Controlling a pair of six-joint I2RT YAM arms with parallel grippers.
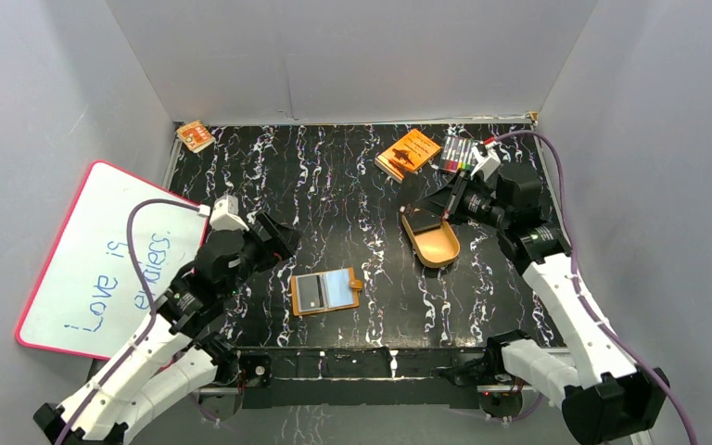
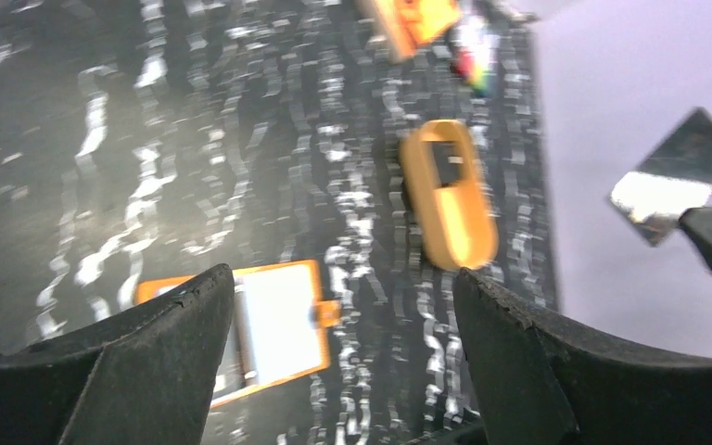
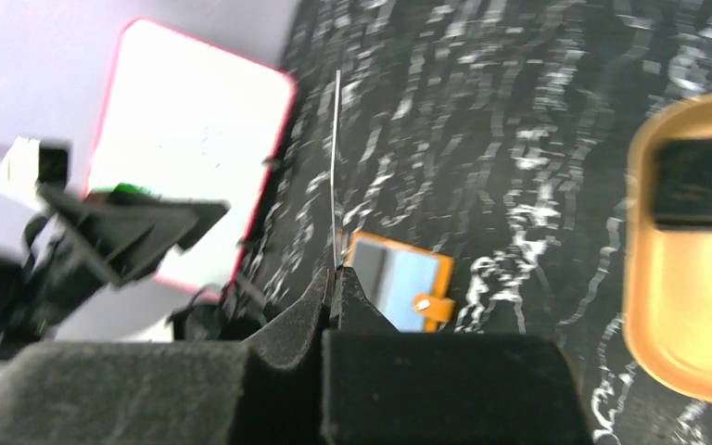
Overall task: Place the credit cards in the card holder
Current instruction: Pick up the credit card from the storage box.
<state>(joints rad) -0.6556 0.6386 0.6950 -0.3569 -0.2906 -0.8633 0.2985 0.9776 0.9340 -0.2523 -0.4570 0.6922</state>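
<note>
The orange-tan card holder [image 1: 326, 291] lies open on the table near the front centre. A grey card [image 1: 311, 294] shows on its left half and a pale blue card [image 1: 341, 287] on its right half. It also shows in the left wrist view [image 2: 278, 324] and the right wrist view [image 3: 408, 278]. My right gripper [image 3: 336, 271] is shut on a thin credit card [image 3: 336, 167], seen edge-on. It holds the card in the air above the gold tray; the card shows grey in the left wrist view [image 2: 675, 174]. My left gripper [image 2: 343, 278] is open and empty, up-left of the holder.
A gold oval tray [image 1: 436, 246] holding a small black block [image 1: 419, 222] sits right of centre. An orange book [image 1: 409, 153] and coloured markers [image 1: 457, 153] lie at the back right. A pink-edged whiteboard [image 1: 102, 260] leans at the left. A small orange item [image 1: 195, 136] is at the back left.
</note>
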